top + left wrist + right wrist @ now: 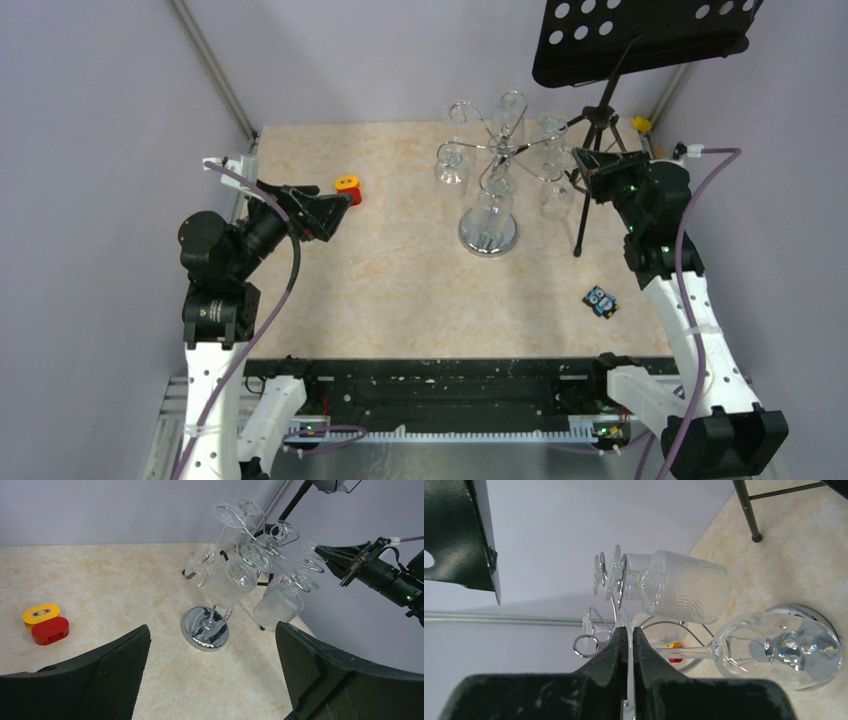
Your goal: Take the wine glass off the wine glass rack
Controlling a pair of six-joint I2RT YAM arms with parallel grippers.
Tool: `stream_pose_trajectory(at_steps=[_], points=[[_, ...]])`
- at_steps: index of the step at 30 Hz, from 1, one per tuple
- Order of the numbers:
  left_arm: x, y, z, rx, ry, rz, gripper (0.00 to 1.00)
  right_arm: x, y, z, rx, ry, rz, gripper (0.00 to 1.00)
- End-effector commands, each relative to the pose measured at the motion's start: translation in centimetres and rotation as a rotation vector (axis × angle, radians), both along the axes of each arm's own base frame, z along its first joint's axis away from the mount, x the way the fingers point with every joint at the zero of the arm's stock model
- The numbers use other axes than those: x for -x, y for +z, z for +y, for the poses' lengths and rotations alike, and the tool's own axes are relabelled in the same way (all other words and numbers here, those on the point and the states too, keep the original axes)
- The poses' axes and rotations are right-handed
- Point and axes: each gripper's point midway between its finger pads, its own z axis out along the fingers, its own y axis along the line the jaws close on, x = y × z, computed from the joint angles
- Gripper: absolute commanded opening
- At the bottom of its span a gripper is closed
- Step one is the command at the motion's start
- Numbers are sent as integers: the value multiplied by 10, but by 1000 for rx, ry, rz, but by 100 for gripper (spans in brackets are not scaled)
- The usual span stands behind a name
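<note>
Hanging bowl-down by its flat foot, the clear wine glass (734,650) sits on an outer looped arm of the wine glass rack (488,232), a shiny chrome wire stand on a round disc base. The right gripper (629,630) has its fingers clenched edge-on around that thin foot, probably to slide it off the loop. The left gripper (335,208), fingers released, hovers well apart over the marbled counter (400,290).

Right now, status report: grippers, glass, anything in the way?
Left gripper open, off to the side. Right gripper shut on the wine glass foot, glass hanging at the wine glass rack. Music stand leg close beside it.
</note>
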Motion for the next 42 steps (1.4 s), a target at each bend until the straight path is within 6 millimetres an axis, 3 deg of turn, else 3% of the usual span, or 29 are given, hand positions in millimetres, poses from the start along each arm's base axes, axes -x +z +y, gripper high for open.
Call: stream_pose_trajectory(at_steps=[1,7,15,20,26,31,42], points=[[5,13,-1,1,-4,-40,98,27,63,-22,37,-105,-150,0],[9,16,-6,9,-43,-60,96,61,70,-28,74,-119,-132,0],[39,22,-45,13,-345,-160,96,120,63,-10,67,12,-88,0],[62,20,-85,12,-512,-254,96,154,49,12,29,153,-64,0],[71,-4,-128,-18,-664,-281,95,190,55,47,-60,390,-121,0],[87,-22,-168,-117,-800,-373,95,200,63,67,-149,551,-176,0],[90,-17,-225,-247,-909,-589,93,195,77,85,-209,711,-185,0]])
